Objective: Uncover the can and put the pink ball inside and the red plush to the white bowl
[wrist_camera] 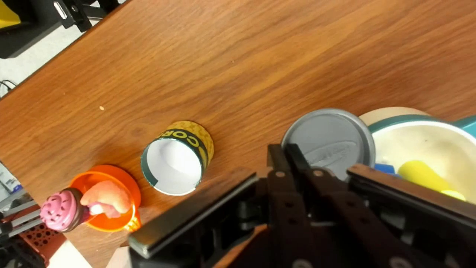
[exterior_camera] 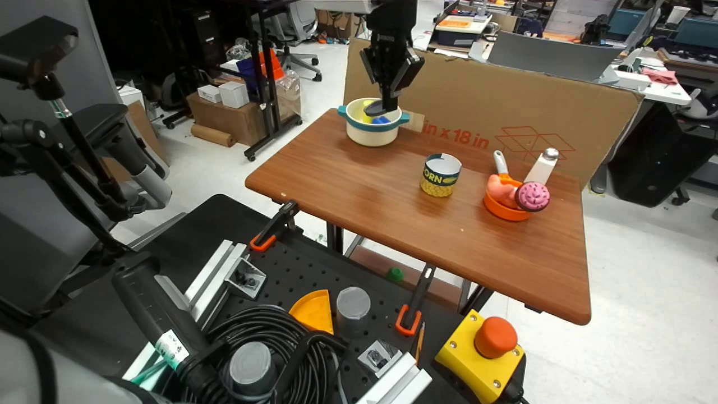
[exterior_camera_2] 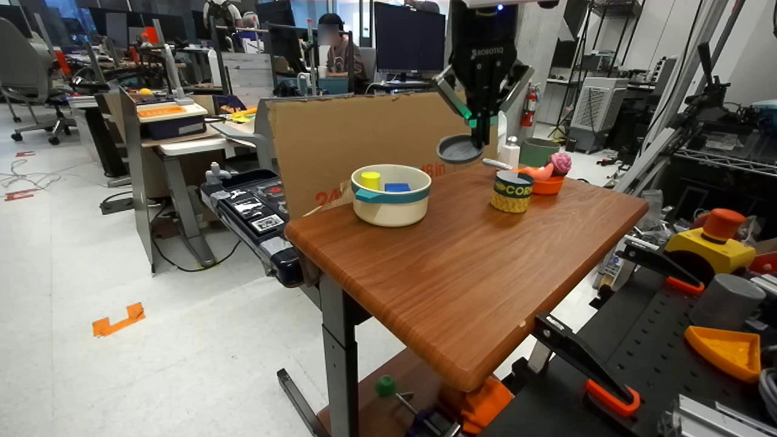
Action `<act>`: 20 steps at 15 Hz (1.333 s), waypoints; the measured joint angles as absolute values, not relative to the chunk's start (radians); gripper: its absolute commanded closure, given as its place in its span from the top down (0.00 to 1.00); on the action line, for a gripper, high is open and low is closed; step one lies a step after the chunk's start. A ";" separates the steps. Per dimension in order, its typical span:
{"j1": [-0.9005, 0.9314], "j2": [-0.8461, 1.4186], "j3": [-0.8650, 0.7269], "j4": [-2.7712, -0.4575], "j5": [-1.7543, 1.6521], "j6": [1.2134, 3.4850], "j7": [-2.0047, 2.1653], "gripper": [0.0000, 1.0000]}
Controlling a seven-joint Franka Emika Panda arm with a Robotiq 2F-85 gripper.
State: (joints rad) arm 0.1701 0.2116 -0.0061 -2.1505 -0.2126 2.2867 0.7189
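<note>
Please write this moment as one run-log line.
gripper: shut on round grey lid, in air | dark-banded yellow cylindrical can: uncovered, upright | pink speckled ball: outside can | reddish soft plush: in round orange bowl

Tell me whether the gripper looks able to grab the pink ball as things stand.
Probably not right now: the gripper is shut on the grey lid, which would likely need setting down first. Otherwise the way looks free: the pink ball sits uncovered at the rim of the orange bowl.
</note>
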 measured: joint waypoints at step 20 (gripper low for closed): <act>0.180 0.303 -0.027 -2.159 -0.304 2.542 0.882 0.01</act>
State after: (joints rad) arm 0.1796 0.3030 -0.0272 -2.1586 -0.3043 2.5420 0.8824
